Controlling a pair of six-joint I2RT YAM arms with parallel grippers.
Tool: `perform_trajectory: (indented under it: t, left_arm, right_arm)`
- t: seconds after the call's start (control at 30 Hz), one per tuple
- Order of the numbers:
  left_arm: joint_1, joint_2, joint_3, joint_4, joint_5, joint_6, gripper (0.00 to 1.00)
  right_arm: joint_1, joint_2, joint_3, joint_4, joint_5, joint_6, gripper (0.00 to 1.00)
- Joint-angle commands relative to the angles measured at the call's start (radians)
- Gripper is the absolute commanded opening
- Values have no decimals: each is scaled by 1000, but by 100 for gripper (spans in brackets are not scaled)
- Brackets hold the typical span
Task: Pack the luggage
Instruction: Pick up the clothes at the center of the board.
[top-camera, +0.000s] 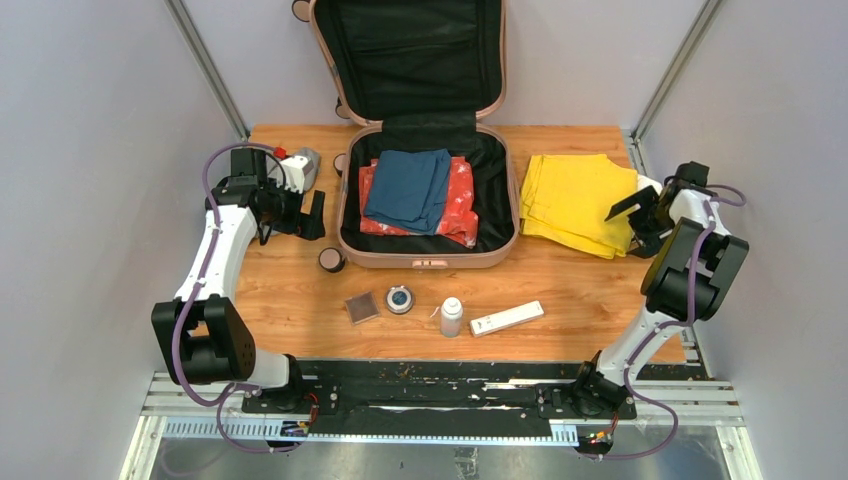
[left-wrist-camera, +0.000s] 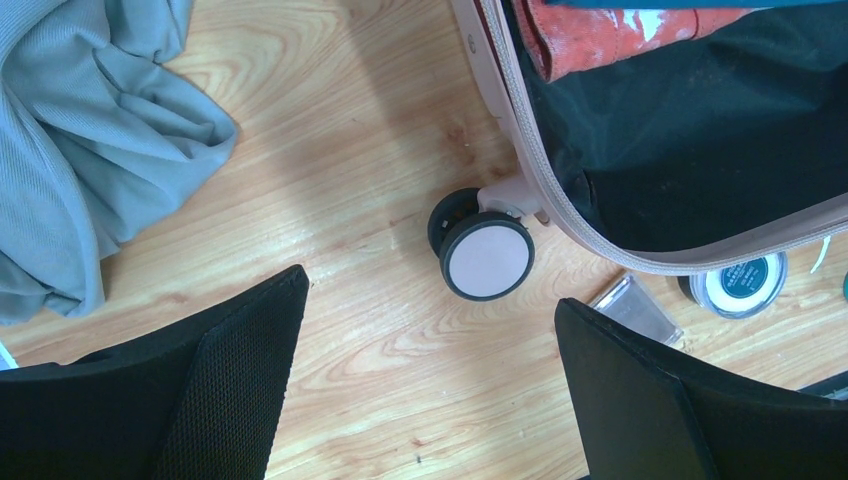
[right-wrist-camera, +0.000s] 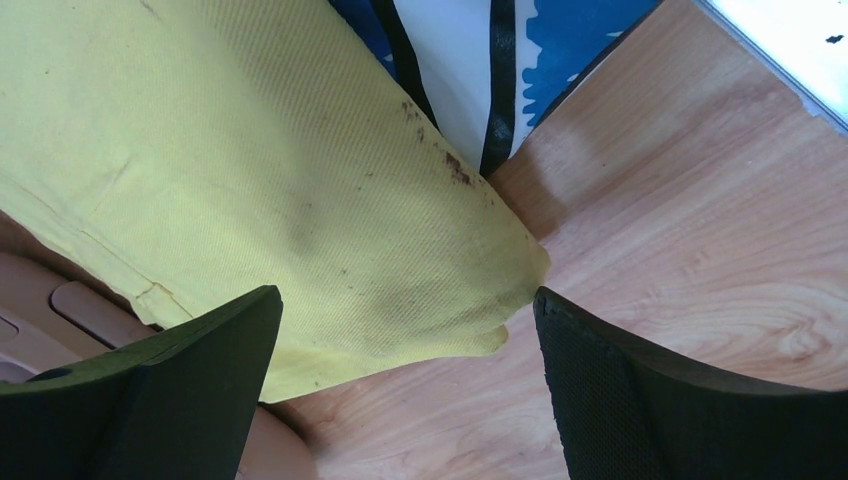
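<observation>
Nearest, a black rail (top-camera: 430, 395) at the near edge of the tabletop (top-camera: 290, 300) carries both arm bases. Over the left side, the left gripper (top-camera: 312, 214) has its fingers spread as wide as they go and grips nothing. It hangs above bare wood just beside a black-rimmed wheel (left-wrist-camera: 487, 258) at the near-left corner of the luggage (top-camera: 430, 262). A rumpled grey cloth (left-wrist-camera: 90, 130) lies near it.

The pale pink luggage lies open in the middle of the tabletop, toward the far edge, with its lid raised behind it. On the black lining rests a red patterned cloth (top-camera: 465, 200) with a folded dark blue cloth (top-camera: 410, 188) on top.

Between the luggage and the near edge stand a brown square (top-camera: 361, 307), a round tin (top-camera: 400, 299), a white bottle (top-camera: 451, 317) and a flat white stick (top-camera: 507, 318).

A folded yellow cloth (top-camera: 575, 203) lies just right of the luggage, partly covering a blue, white and black item (right-wrist-camera: 470, 60). Above the yellow cloth's right side the right gripper (top-camera: 632, 222) is likewise wide open and empty.
</observation>
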Motion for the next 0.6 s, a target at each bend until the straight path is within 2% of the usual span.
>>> perform_trajectory:
  t: [0.0,0.57]
  left_arm:
    - [5,-8,3,-10,10,17,100]
    - [5,-12,22,-13,-24,2,100]
  right_arm:
    - [-25,20,30,-1,-35,-19,100]
    - [-62,47,-3,25,-133,-79,99]
